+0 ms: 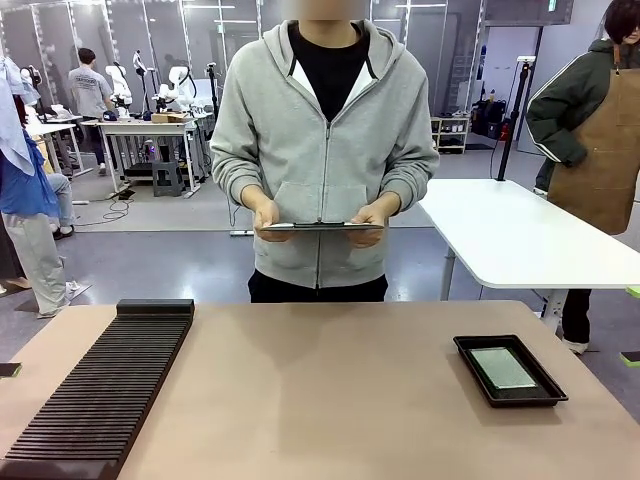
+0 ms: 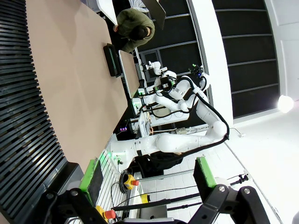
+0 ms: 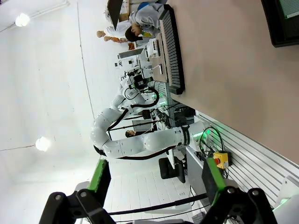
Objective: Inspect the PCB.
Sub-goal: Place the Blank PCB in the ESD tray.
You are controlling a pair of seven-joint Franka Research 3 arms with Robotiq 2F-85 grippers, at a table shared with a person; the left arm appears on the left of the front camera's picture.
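The PCB [image 1: 502, 367], a pale grey-green board, lies flat inside a shallow black tray [image 1: 525, 401] on the right side of the table. In the right wrist view a corner of the PCB [image 3: 292, 7] shows in the tray [image 3: 280, 32] at the top right, far from my right gripper [image 3: 155, 176], which is open and holds nothing. In the left wrist view my left gripper [image 2: 147, 175] is also open and holds nothing. It hangs off the table's near edge, and the tray [image 2: 112, 59] is far across the table.
A long black slotted rack [image 1: 100, 390] lies along the table's left side. Across the table a person in a grey hoodie holds a dark flat tablet [image 1: 320, 226] level in both hands. A white table [image 1: 520, 240] stands behind on the right.
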